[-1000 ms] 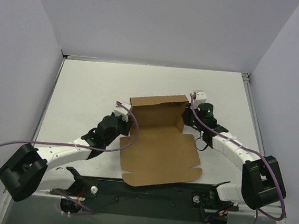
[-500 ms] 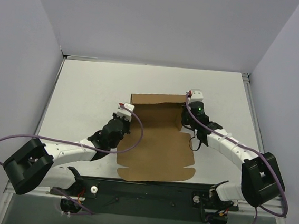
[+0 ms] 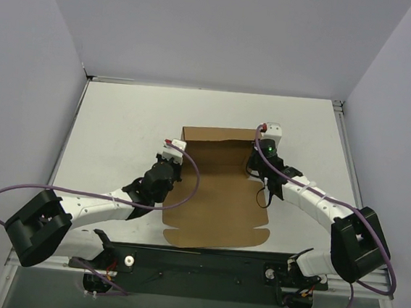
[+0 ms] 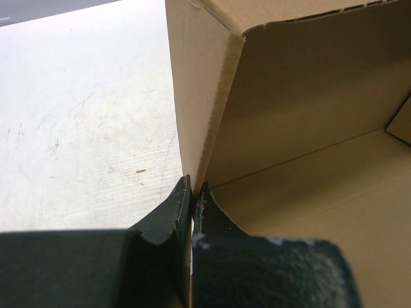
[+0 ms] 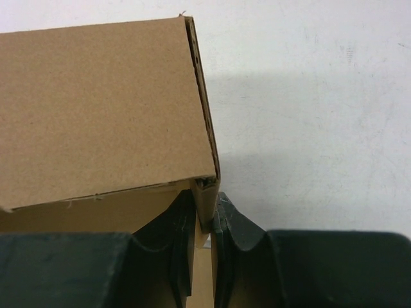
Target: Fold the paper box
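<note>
Box (image 3: 220,192) sits mid-table (image 3: 121,124), between the two arms. It is part-formed: the far wall and both side walls stand upright, and the near flap (image 3: 217,224) lies flat toward the bases. Left gripper (image 4: 192,196) is pressed together on the near end of the left wall (image 4: 199,96). Right gripper (image 5: 207,208) pinches the right wall (image 5: 204,128) (doubled cardboard) at its near end likewise. Judgement: the paired holds brace the side walls square, so that the flap can next be folded over.
</note>
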You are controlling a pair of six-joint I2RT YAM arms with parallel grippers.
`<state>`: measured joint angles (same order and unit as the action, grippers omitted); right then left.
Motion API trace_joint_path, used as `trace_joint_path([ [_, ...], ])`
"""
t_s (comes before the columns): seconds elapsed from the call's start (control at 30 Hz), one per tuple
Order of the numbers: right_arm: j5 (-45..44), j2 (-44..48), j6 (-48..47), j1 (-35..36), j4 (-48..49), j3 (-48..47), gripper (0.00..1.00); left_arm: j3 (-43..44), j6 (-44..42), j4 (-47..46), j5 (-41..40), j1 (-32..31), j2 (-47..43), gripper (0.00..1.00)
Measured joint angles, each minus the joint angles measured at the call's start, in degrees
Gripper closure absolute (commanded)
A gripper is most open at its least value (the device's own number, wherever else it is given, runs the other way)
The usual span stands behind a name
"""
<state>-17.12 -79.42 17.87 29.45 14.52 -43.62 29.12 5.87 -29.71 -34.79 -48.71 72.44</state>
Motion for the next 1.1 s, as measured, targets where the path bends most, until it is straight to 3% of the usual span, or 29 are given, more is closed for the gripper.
trace_joint_path([
  [0.83, 1.4, -0.4, 3.1, -4.0, 0.6, 1.2, 0.95, 2.7, 2.5, 2.7, 2.4, 0.7, 0.9, 1.0],
  [0.93, 1.3, -0.1, 3.1, -4.0, 0.6, 1.4, 0.91, 3.0, 2.5, 3.0, 2.7, 0.8, 0.9, 1.0],
  [1.1, 3.1, 1.4, 3.1, -4.6, 2.4, 3.4, 0.69, 3.4, 2.5, 3.9, 3.6, 1.2, 0.9, 1.0],
])
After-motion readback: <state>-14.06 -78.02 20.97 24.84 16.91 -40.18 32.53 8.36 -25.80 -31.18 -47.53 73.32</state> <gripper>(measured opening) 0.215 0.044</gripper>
